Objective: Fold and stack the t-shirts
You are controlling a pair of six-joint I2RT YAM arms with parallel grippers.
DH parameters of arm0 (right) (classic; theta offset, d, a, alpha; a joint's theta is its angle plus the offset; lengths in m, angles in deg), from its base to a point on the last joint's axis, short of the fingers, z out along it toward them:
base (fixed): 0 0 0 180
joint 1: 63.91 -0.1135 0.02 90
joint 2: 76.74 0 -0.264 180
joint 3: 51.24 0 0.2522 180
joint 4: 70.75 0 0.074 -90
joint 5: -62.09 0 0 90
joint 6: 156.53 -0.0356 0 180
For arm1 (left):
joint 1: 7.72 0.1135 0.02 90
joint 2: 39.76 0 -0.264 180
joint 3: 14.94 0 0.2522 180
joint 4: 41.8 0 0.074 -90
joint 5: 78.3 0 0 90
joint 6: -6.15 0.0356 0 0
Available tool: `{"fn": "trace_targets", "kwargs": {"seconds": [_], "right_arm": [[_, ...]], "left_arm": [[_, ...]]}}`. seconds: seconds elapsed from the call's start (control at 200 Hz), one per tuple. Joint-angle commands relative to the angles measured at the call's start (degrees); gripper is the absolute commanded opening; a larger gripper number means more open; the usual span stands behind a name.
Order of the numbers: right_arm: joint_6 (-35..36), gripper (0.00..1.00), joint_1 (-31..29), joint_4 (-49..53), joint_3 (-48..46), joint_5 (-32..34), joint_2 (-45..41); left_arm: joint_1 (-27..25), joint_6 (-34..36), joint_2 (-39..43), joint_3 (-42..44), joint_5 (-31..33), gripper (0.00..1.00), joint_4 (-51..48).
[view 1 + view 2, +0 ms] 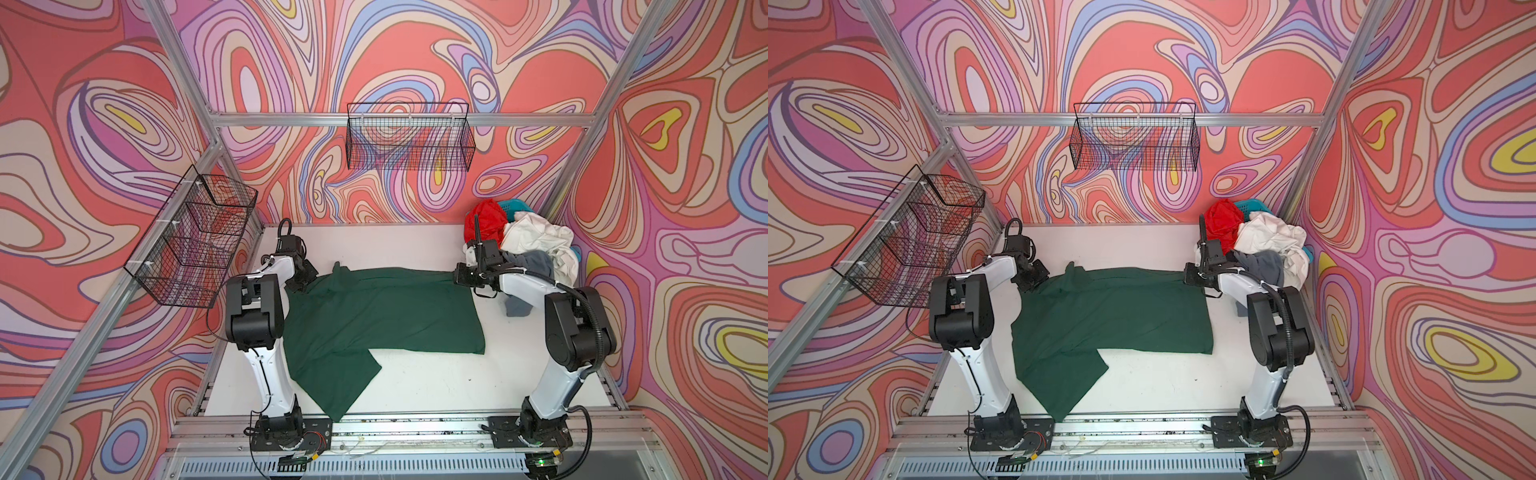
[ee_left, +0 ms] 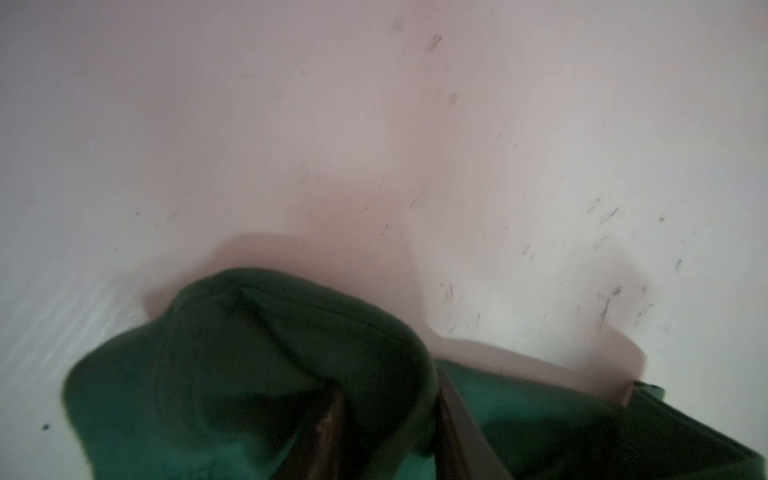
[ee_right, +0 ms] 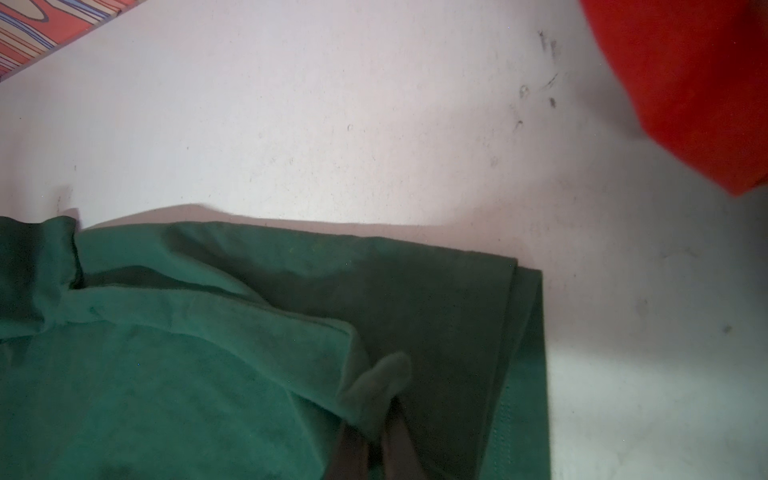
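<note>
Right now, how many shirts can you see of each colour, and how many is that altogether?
dark green shirt: 1
red shirt: 1
off-white shirt: 1
grey-blue shirt: 1
Total: 4
</note>
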Motion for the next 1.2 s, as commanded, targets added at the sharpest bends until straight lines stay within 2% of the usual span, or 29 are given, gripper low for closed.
{"fn": "trace_targets", "kwargs": {"seconds": [0.0,0.07,0.456,0.776,1.027,1.112,1.192], "right_arm": [[0.41,0.00,0.33,0.04,-0.65,0.03,-1.33],[0.42,0.00,0.32,0.03,-0.65,0.01,-1.30],[0.18,0.00,0.32,-0.21,-1.93,1.93,-3.02],[-0.48,0.00,0.32,-0.96,-5.88,4.22,-5.78],[-1.69,0.00,0.32,-2.33,-10.29,5.17,-7.74],[-1.97,0.17,0.33,-2.72,-11.93,5.20,-8.66],[-2.29,0.28,0.32,-3.18,-13.58,5.25,-9.68]], "left_arm": [[0.33,1.31,-0.93,-2.17,-1.13,0.05,-1.78],[0.35,2.04,-0.98,-3.13,-1.03,0.00,-2.31],[1.38,5.69,-2.68,-11.54,2.84,0.00,-5.55],[3.42,3.27,-1.67,-5.28,4.95,0.00,-1.13],[3.51,2.95,-1.58,-5.20,5.23,0.00,-0.85],[3.57,2.69,-1.18,-5.42,5.24,0.00,-1.29],[3.59,2.34,-0.16,-5.10,4.31,0.00,-0.80]]}}
